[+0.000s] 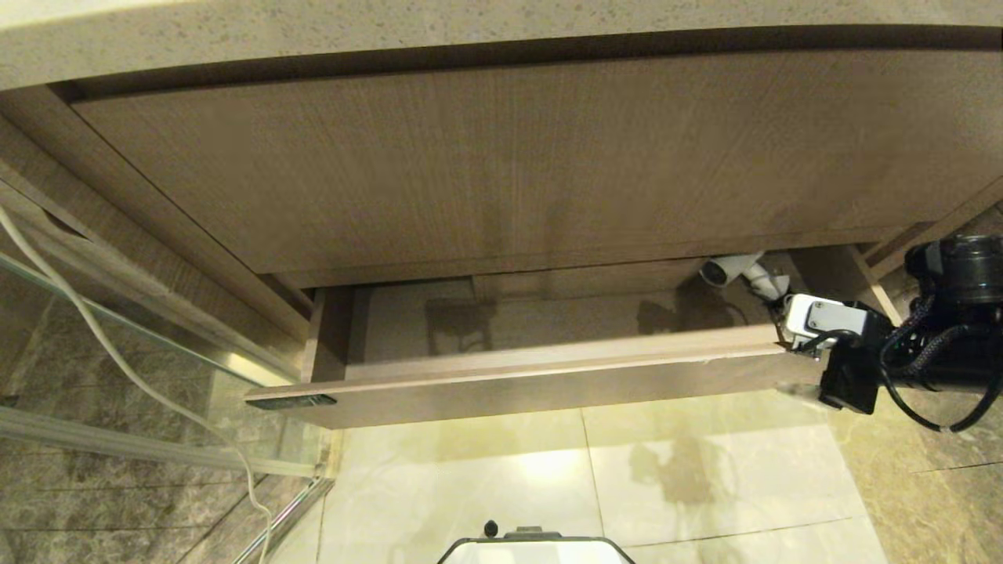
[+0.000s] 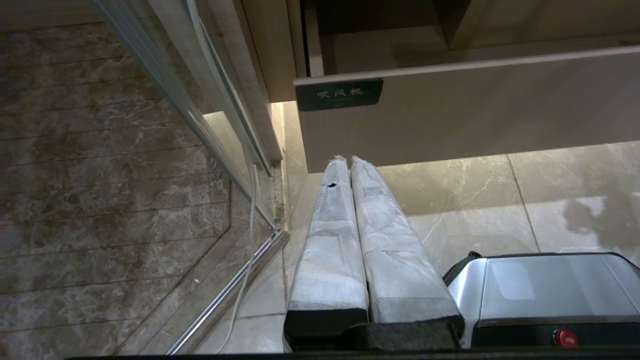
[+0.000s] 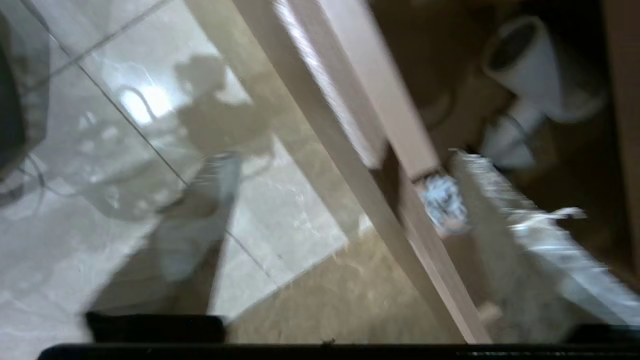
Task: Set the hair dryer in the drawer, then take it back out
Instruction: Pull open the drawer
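Hair dryer (image 1: 740, 272) is lying in the open drawer's (image 1: 541, 376) far right corner. Right gripper (image 3: 340, 190) is straddling the drawer front, fingers spread, holding nothing. Left gripper (image 2: 350, 165) is sitting closed, empty.

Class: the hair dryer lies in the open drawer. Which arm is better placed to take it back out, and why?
The right. The right gripper straddles the drawer front at the hair dryer end, jaws open. The left gripper hangs shut below the drawer's far end.
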